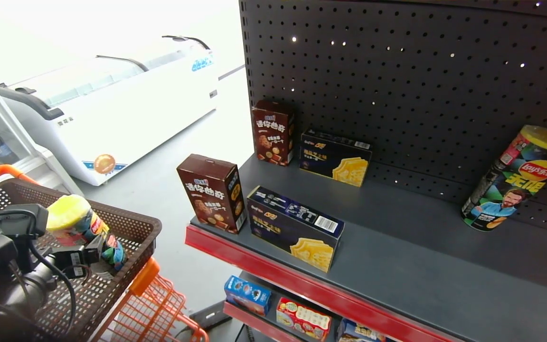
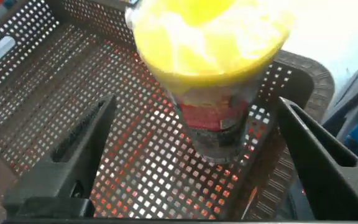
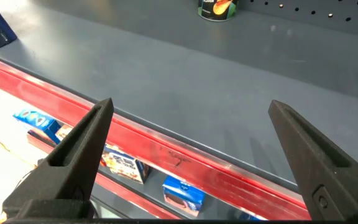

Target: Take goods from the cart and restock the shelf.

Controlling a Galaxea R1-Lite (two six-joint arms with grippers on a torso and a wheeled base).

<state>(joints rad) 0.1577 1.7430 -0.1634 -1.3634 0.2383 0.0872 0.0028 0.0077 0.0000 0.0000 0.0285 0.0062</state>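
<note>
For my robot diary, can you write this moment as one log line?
left jaws open astride can | can in cart | right jaws open above shelf

The shelf (image 1: pixel 420 247) board looks like painted metal, dark grey and matt, with a glossy red strip (image 1: pixel 273 273) along its front edge. The back panel (image 1: pixel 397 71) is matt black perforated metal. The brown boxes (image 1: pixel 212 192) and the blue boxes (image 1: pixel 295 228) are cardboard with shiny print. The can (image 2: pixel 219 121) has a glossy printed wrap and a smooth yellow plastic lid (image 2: pixel 210 37). The basket (image 1: pixel 126 213) is brown perforated plastic, the cart (image 1: pixel 155 304) orange coated wire. The left hand (image 2: pixel 194 104) and the right hand (image 3: pixel 190 106) look like matt black plastic.
</note>
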